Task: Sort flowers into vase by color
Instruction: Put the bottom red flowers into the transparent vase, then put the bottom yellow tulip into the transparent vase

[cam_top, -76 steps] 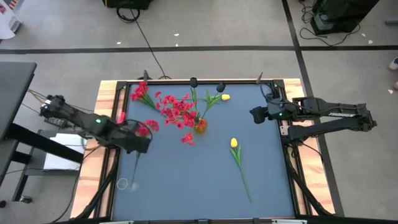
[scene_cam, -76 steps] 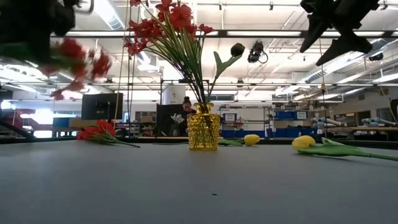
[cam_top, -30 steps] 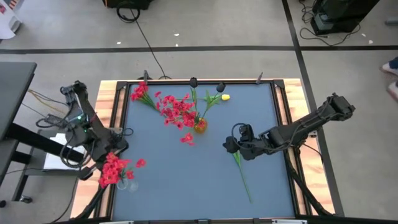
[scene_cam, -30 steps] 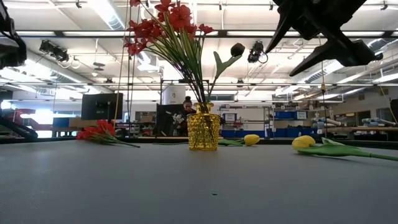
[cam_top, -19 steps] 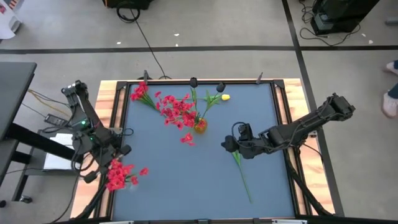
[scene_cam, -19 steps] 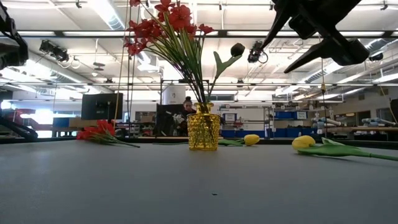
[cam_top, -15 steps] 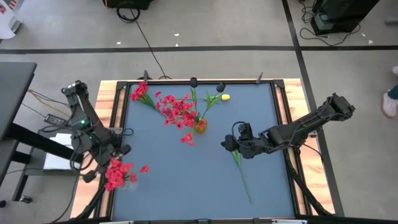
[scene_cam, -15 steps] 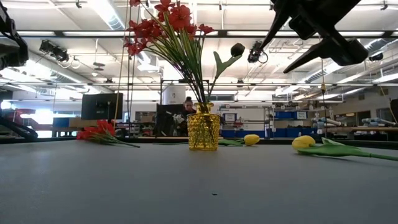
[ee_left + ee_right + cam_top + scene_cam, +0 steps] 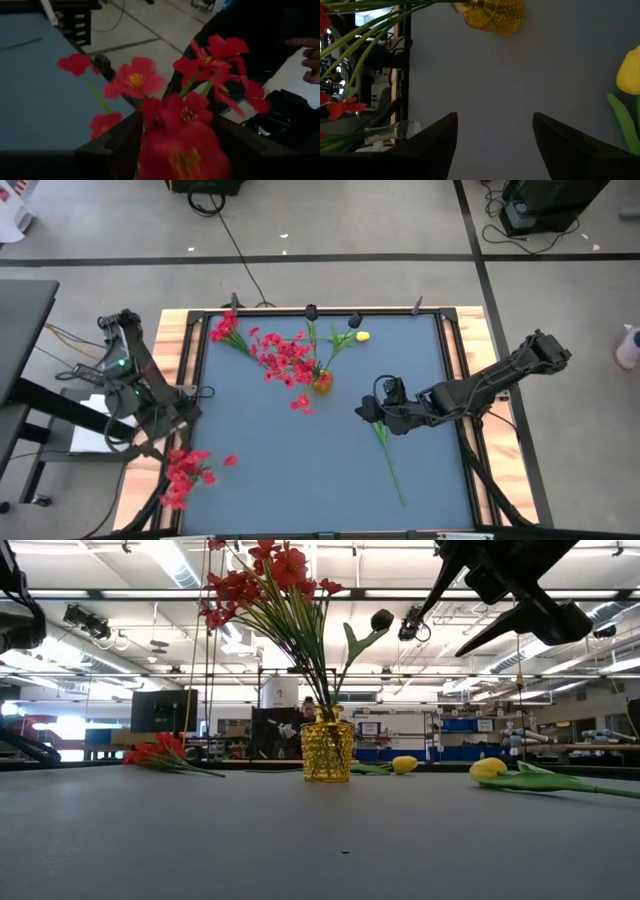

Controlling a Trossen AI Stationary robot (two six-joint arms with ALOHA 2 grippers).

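**Red spray released at the table's left edge**

Grey matting covers the table [image 9: 300, 480] in the high view, with the yellow vase [image 9: 321, 383] above centre holding red flowers. At the lower left of the frame a red spray [image 9: 181, 475] is seen at the table's edge; a second ago it was held higher, close under the left gripper [image 9: 165, 430]. The right gripper [image 9: 370, 412] is poised at the yellow tulip [image 9: 376, 409].

In the low view, the vase [image 9: 327, 750] stands mid-frame, a second red spray [image 9: 165, 753] lies left, and the tulip [image 9: 488, 768] lies right.

In the left wrist view, red blossoms [image 9: 185, 120] fill the frame between the fingers [image 9: 115, 145], which are parted; the spray looks let go.

In the right wrist view, the fingers [image 9: 432, 137] are spread wide, nothing between them, the tulip [image 9: 630, 75] beside them.

Judged from this, the red spray has missed the vase and needs regrasping.
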